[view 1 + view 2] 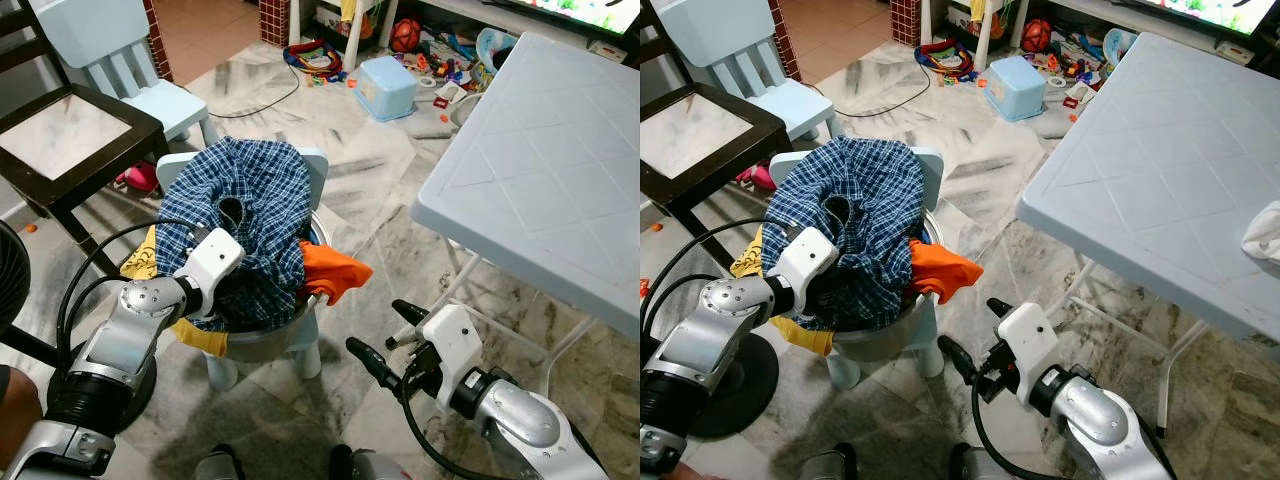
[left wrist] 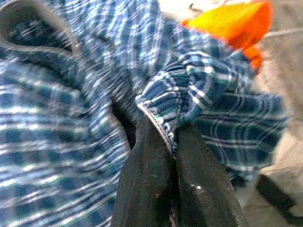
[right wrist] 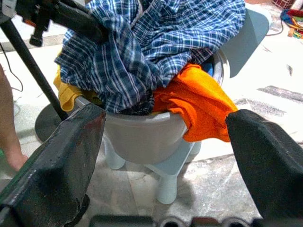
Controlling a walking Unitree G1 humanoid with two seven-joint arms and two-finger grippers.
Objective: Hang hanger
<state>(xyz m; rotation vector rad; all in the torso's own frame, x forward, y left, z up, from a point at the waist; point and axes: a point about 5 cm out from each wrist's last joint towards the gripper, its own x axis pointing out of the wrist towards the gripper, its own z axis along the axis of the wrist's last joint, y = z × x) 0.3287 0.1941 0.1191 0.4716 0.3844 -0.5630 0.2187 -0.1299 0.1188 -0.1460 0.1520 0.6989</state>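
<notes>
A blue plaid shirt (image 1: 250,200) is heaped over a grey basin (image 3: 142,135) that stands on a small light blue stool (image 1: 310,355). Beside the shirt, an orange garment (image 1: 335,270) spills over the basin's right rim and a yellow one (image 1: 140,262) hangs at the left. My left gripper (image 2: 163,132) is shut on a bunched fold of the plaid shirt at the basin's left side. Low and to the right of the stool, my right gripper (image 1: 385,335) is open and faces the basin with nothing between its fingers.
A white folding table (image 1: 540,180) fills the right side, with a white cloth (image 1: 1265,232) on it. A dark wooden chair (image 1: 70,130) and a light blue child's chair (image 1: 130,60) stand behind left. A black stand base (image 1: 730,380) and a person's leg (image 3: 9,137) are at left.
</notes>
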